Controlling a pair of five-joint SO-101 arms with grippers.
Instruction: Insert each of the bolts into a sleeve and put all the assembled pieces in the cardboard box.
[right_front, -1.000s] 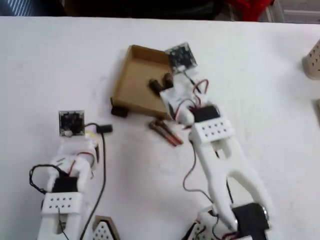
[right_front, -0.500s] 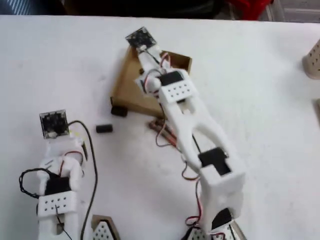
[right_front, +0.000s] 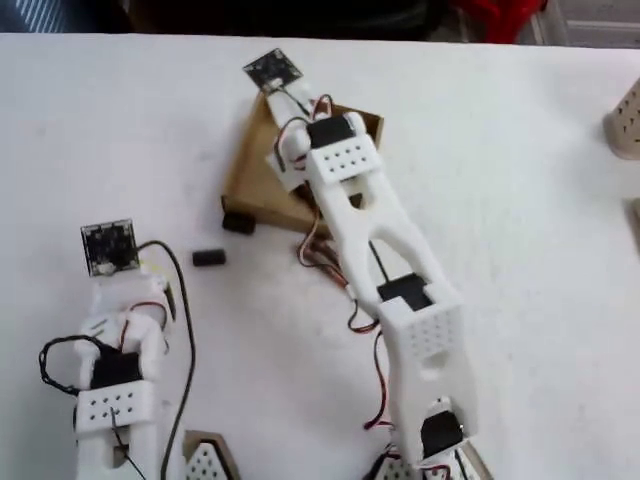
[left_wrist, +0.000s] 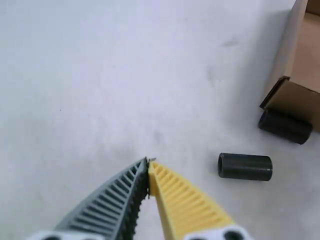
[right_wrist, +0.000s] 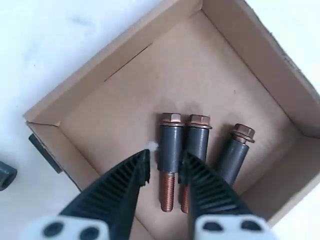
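Observation:
The cardboard box lies under my right gripper, which hangs open just above its floor. Three copper bolts in dark sleeves lie side by side inside: one seen between the fingers, a second and a third. In the high view the right arm stretches over the box. My left gripper is shut on nothing above bare table. A loose black sleeve lies beside it. Another sleeve rests against the box corner.
The left arm sits at the table's near left. Red wires hang under the right arm near the box's front edge. A pale perforated object stands at the far right. White table spreads around the box.
The right arm swung from the box's right side to over its left part. The left arm drew back to the left, away from the loose sleeve.

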